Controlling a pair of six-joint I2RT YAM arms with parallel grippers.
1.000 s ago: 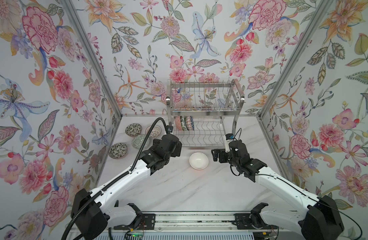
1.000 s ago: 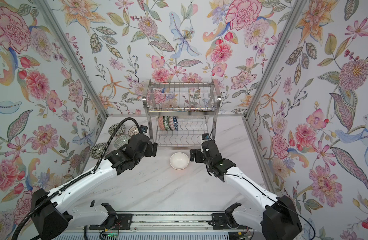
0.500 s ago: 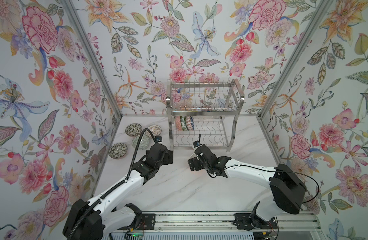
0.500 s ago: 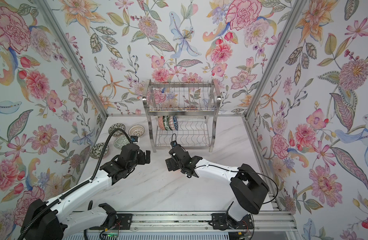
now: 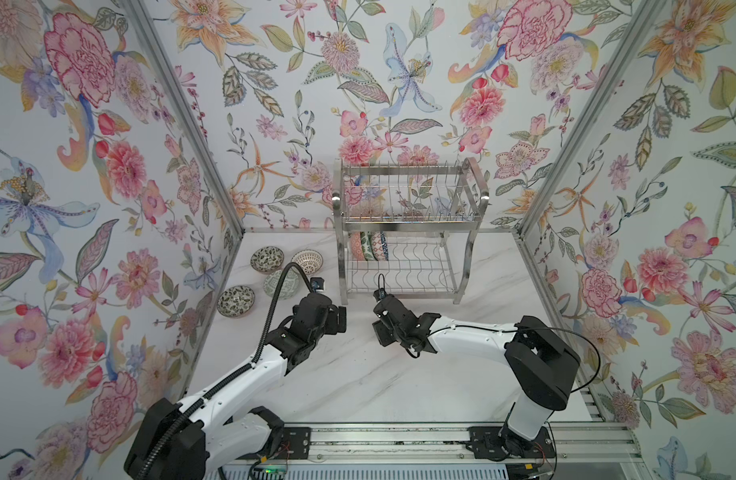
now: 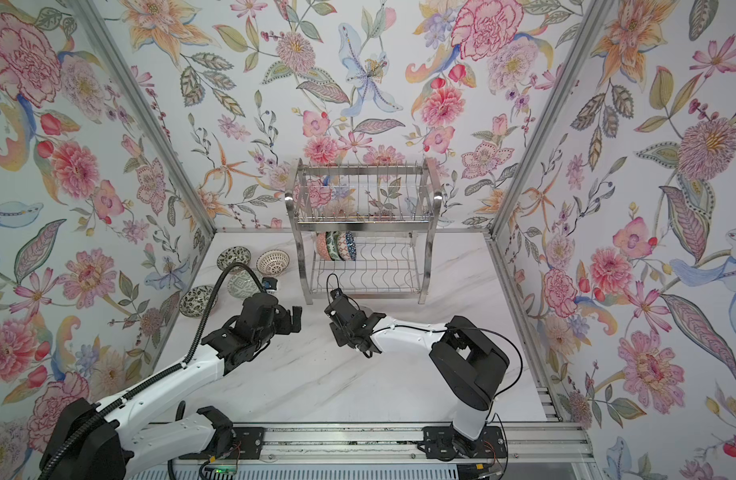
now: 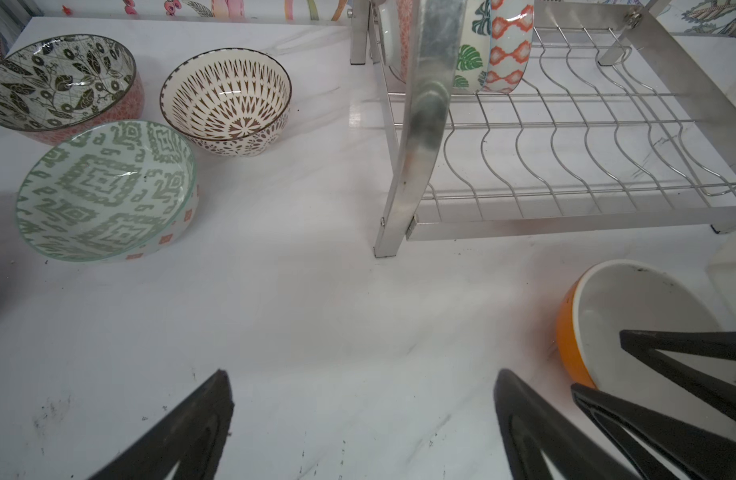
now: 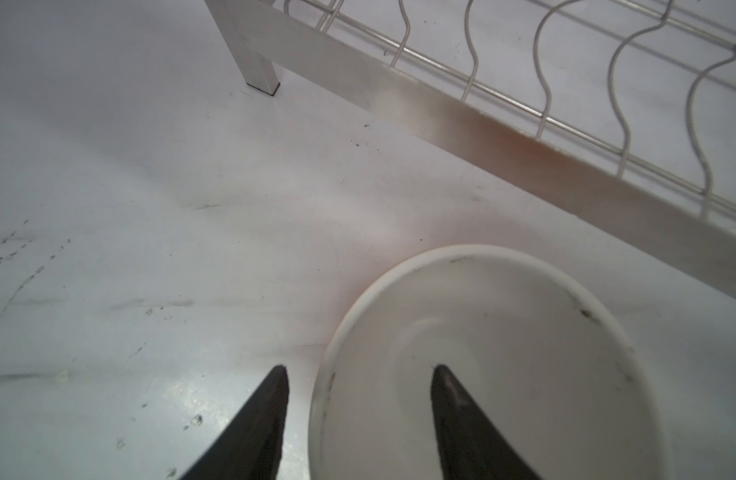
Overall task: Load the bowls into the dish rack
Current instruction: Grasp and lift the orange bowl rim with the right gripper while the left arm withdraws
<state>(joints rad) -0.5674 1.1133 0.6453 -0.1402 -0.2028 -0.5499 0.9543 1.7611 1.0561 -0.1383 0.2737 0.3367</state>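
A plain bowl [image 8: 482, 374], white inside and orange outside [image 7: 632, 316], stands on the table just in front of the dish rack [image 5: 403, 224]. My right gripper [image 8: 360, 368] straddles its rim, one finger inside and one outside, both still off the wall. In both top views the right gripper [image 5: 382, 332] hides this bowl. My left gripper [image 7: 363, 374] hovers open over bare table to the bowl's left [image 5: 339, 320]. Three bowls [image 5: 368, 245] stand on edge at the left end of the rack's lower tier.
Several patterned bowls sit at the back left: black-and-white floral [image 7: 58, 83], brown lattice [image 7: 227, 97], pale green [image 7: 104, 187], and another floral one [image 5: 235, 301]. The rack's front bar [image 8: 441, 112] runs close behind the plain bowl. Floral walls enclose the table.
The right arm swung left over the plain bowl, dropped onto its rim, and its jaws narrowed. The left arm drew back a little toward the front left.
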